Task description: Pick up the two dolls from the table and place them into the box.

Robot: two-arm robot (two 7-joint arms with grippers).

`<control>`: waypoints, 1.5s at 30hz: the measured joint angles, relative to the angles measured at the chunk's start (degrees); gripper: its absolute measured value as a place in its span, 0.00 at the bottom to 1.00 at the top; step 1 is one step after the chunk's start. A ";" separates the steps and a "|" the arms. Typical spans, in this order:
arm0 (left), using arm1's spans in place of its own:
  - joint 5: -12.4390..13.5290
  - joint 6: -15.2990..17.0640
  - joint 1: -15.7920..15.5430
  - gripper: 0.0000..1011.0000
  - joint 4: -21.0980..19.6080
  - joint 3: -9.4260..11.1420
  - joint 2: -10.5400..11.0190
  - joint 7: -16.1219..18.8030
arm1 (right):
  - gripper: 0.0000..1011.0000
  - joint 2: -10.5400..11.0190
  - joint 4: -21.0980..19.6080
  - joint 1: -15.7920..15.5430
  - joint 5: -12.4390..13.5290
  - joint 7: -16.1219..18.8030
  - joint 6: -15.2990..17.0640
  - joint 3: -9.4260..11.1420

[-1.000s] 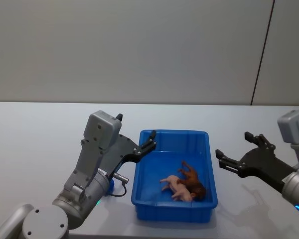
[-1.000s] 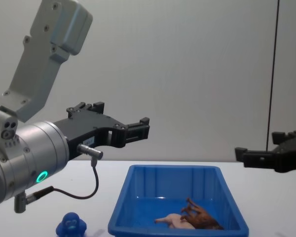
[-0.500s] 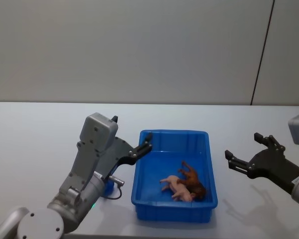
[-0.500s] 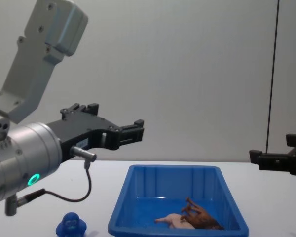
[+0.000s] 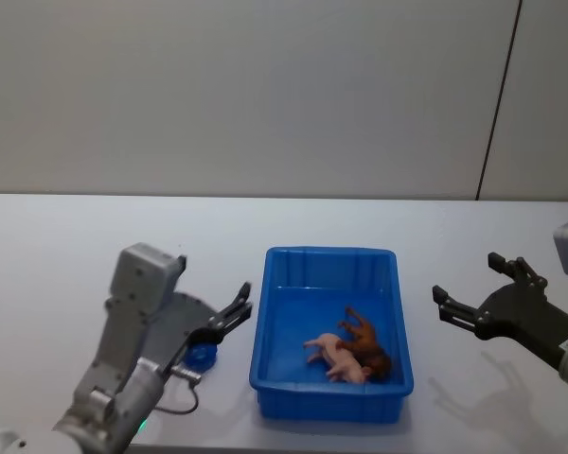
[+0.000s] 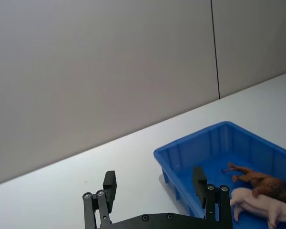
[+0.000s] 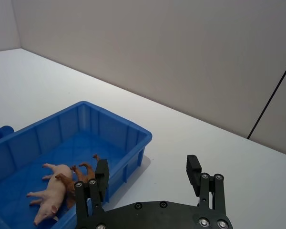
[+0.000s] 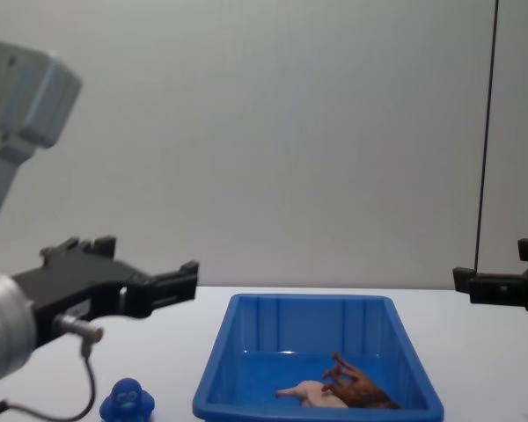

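Observation:
The blue box (image 5: 265, 326) (image 8: 209, 382) (image 6: 181, 148) (image 7: 133, 131) sits on the white table. Inside it lie a brown lion doll (image 5: 367, 342) (image 8: 359, 383) (image 6: 260, 178) (image 7: 81, 172) and a pale pink animal doll (image 5: 336, 356) (image 8: 310, 395) (image 6: 257, 205) (image 7: 50, 194), side by side. A small round blue figure (image 5: 202, 356) (image 8: 127, 401) stands on the table left of the box. My left gripper (image 5: 236, 312) (image 8: 136, 286) (image 6: 155, 188) is open and empty, just left of the box. My right gripper (image 5: 468, 291) (image 8: 502, 272) (image 7: 148, 174) hangs open and empty to the right of the box.
The white table (image 5: 57, 246) runs back to a plain grey wall. A cable (image 8: 88, 369) hangs from my left wrist above the blue figure.
My left arm has pulled back from over the box's left rim and dropped lower to the left. The right gripper has drawn away to the right. Both dolls lie still.

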 joint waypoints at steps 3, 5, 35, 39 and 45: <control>-2.20 -0.62 1.20 0.99 0.14 -0.50 0.96 0.06 | 0.99 0.04 0.02 -0.01 0.02 0.00 -0.04 0.03; -3.21 -0.90 1.63 0.99 0.40 -0.72 1.35 0.03 | 0.99 0.07 0.03 -0.02 0.03 0.00 -0.05 0.05; -7.97 2.03 -2.62 0.99 15.15 -2.84 0.43 -13.52 | 0.99 0.20 0.03 -0.09 0.10 0.00 -0.15 0.14; -7.38 2.90 -3.96 0.99 17.15 -2.93 -0.15 -15.15 | 0.99 0.20 0.03 -0.09 0.10 0.00 -0.15 0.14; -6.51 4.08 -5.79 0.99 19.84 -3.08 -0.94 -17.32 | 0.99 0.20 0.03 -0.09 0.10 0.00 -0.14 0.14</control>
